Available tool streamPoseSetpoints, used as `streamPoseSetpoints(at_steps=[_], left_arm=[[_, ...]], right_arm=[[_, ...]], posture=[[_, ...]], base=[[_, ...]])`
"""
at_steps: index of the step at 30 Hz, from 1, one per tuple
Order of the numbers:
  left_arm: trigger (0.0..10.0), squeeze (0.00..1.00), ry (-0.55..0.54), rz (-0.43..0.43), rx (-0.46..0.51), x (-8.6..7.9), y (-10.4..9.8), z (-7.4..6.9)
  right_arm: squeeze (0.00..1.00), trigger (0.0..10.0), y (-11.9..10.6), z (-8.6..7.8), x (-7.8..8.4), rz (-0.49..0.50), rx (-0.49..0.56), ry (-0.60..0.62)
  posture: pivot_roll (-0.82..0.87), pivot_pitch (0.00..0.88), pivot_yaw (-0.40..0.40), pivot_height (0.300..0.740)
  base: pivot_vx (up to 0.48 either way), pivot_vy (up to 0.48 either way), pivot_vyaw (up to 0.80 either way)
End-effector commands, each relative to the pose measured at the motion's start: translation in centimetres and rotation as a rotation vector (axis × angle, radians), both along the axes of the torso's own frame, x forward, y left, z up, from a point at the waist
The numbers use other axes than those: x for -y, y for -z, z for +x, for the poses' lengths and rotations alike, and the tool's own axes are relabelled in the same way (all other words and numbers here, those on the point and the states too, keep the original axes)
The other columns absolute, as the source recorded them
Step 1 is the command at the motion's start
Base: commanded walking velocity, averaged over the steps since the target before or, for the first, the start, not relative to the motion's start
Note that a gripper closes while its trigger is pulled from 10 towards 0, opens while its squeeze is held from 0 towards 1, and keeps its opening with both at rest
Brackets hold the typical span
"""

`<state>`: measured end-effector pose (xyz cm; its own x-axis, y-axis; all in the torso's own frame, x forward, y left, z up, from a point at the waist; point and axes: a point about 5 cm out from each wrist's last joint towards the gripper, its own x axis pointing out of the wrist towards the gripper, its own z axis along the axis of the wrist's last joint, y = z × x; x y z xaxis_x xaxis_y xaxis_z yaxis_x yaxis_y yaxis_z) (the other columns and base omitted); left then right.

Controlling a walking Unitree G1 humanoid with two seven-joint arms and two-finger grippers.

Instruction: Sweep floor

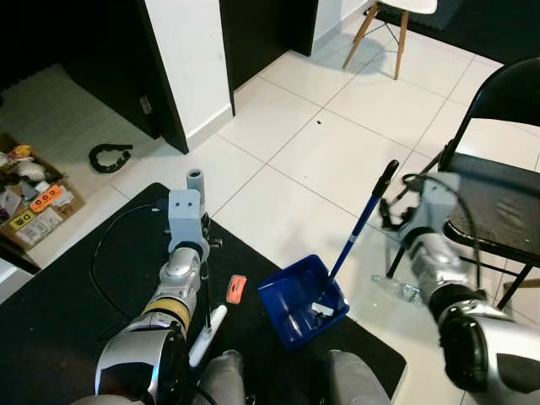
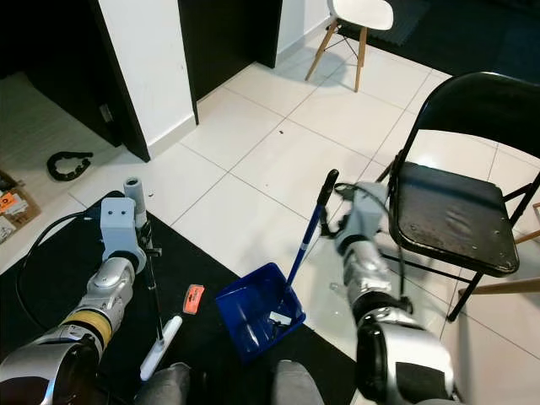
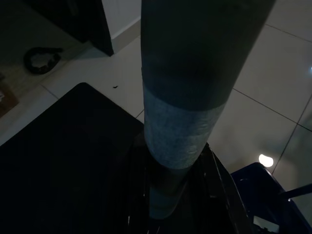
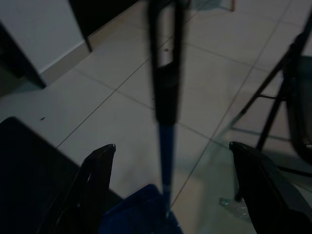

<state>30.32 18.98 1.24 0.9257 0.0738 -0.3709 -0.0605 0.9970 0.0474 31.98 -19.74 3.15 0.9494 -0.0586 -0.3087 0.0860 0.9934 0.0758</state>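
A blue dustpan [image 1: 291, 295] stands at the black mat's edge with white scraps [image 1: 322, 310] inside. Its blue handle with a black grip [image 1: 384, 179] leans up to the right. My right gripper [image 4: 171, 145] is open just short of that grip, and its fingers [image 4: 100, 168] stand wide on either side without touching. Seen from the head, the right gripper [image 1: 391, 213] hovers right of the handle. My left gripper [image 3: 170, 200] is shut on the broom's grey-topped handle [image 1: 196, 178]. The broom's white head [image 1: 207, 334] rests on the mat. An orange scrap [image 1: 236, 288] lies beside it.
A black folding chair [image 1: 498, 202] stands close on the right, with crumpled clear plastic [image 1: 396, 288] on the tile under it. My left arm's own cable loops above the black mat [image 1: 67, 287]. A cardboard box [image 1: 34, 202] and a black ring [image 1: 110, 156] lie left. Dark cabinets stand behind.
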Motion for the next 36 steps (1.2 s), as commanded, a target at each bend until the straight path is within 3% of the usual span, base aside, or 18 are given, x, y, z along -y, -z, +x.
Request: streamPoseSetpoints(at_steps=[1,10,36], left_arm=[[10.0,0.0,0.003,-0.027,-0.092,0.5,1.7,-1.3],[10.0,0.0,0.002,-0.023,-0.09,0.2,1.8,-1.5],[10.0,0.0,0.008,-0.026,-0.089,0.1,2.2,-2.1]], right_arm=[[0.0,10.0,0.0,-0.1,0.3,-0.037,0.004,0.012],[0.0,10.0,0.4,-0.1,-1.1,-0.158,-0.039,-0.076],[0.0,10.0,1.1,-0.7,-1.2,-0.196,-0.065,-0.075]], posture=[[-0.05,0.062,-0.038,0.74],[-0.04,0.078,-0.031,0.74],[-0.04,0.087,-0.029,0.74]], base=[[0.0,0.0,0.0],[0.0,0.0,0.0],[0.0,0.0,0.0]])
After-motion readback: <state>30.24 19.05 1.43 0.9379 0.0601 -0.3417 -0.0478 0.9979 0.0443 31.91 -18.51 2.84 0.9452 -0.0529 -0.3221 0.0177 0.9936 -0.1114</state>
